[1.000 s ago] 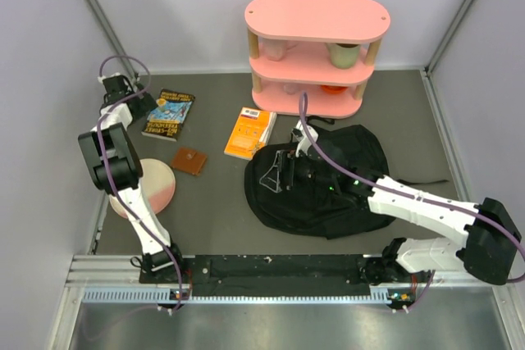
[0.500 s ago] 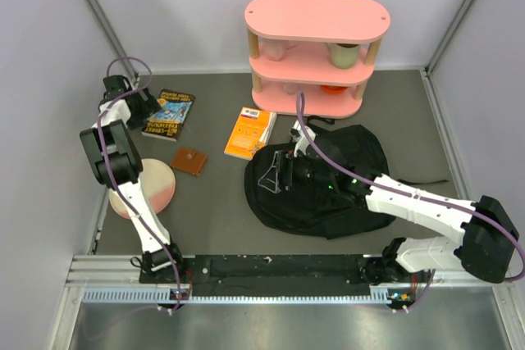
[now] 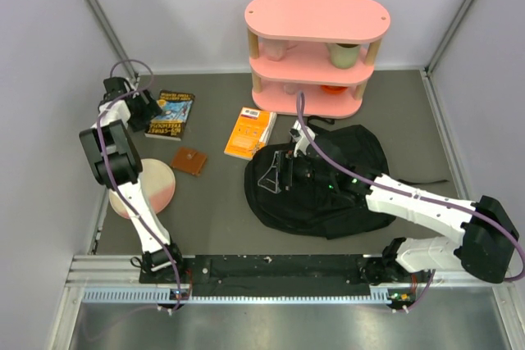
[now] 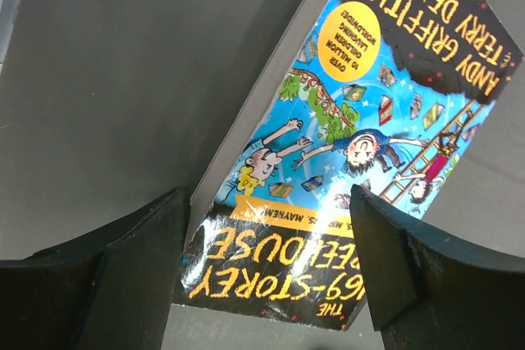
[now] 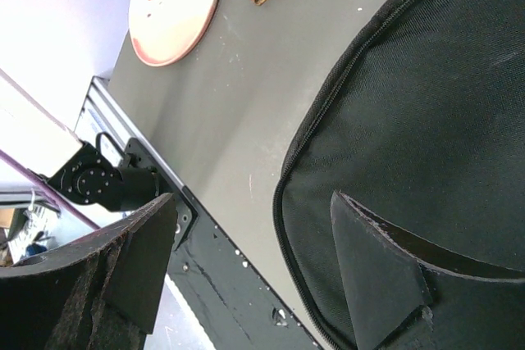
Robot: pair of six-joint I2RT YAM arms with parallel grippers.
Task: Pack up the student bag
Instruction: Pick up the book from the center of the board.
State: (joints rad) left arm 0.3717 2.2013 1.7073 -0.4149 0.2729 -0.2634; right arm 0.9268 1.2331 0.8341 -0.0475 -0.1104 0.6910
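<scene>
The student bag (image 3: 328,190) is lying flat on the grey table (image 3: 213,211), right of centre, just in front of the pink shelf (image 3: 316,18). It is sagging into a floppy rounded heap, and one strap is trailing off toward the right wall.

The right gripper (image 3: 281,171) is hanging over the bag's left part. In the right wrist view its jaws are standing wide apart. One finger (image 5: 381,280) is reaching over the black fabric beside the zipper (image 5: 328,120) that is running along the bag's edge. The other finger (image 5: 135,264) is showing against the table's front rail, and nothing is sitting between them.

The left gripper (image 3: 146,109) is reaching to the far left corner, over the near end of a colourful paperback (image 3: 171,114). In the left wrist view the jaws are standing open, with the book's lower edge lying in the gap between the two fingers (image 4: 115,280). The book is lying flat on the table with its cover up. Whether the finger pads are touching its edges is hard to tell from this angle.

An orange book (image 3: 250,131) is lying between the paperback and the bag, close to the bag's far left edge. A brown wallet (image 3: 189,161) is sitting just beside a round plate (image 3: 149,188), and both are lying well apart from the bag, to its left.
</scene>
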